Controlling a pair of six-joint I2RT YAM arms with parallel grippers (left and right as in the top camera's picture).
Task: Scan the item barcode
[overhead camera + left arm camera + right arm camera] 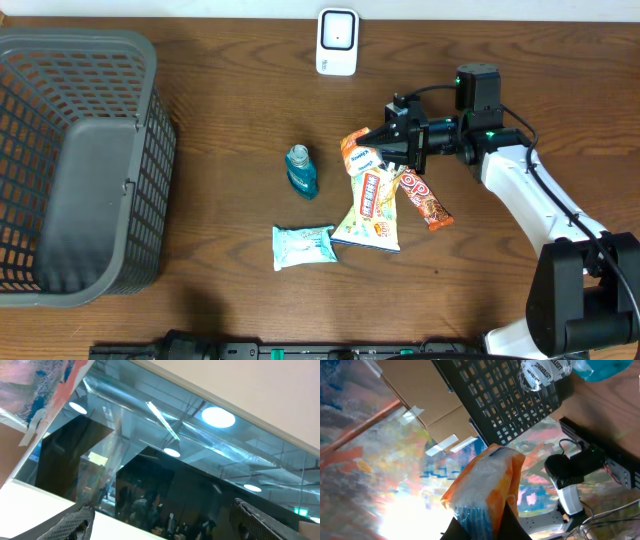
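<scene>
Overhead: right gripper [372, 146] is clamped on the orange snack packet [357, 152], well below the barcode scanner [337, 41]. A thin edge grip may slip. Left gripper's fingers [75, 521] stand apart, empty.

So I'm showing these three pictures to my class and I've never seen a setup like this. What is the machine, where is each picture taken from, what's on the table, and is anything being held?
It is a robot with two arms at a wooden table. The overhead picture looks straight down. Only the right arm shows there, its end effector shut on an orange packet.

The right wrist picture comes from a camera on that arm: the same packet fills the middle, pinched between the fingers.

The left wrist picture comes from the other arm, which points away at a window; its end effector is open and empty.

On the table lie a grey basket, a white scanner, a small blue bottle, a pale wipes pack and several snack packets.
</scene>
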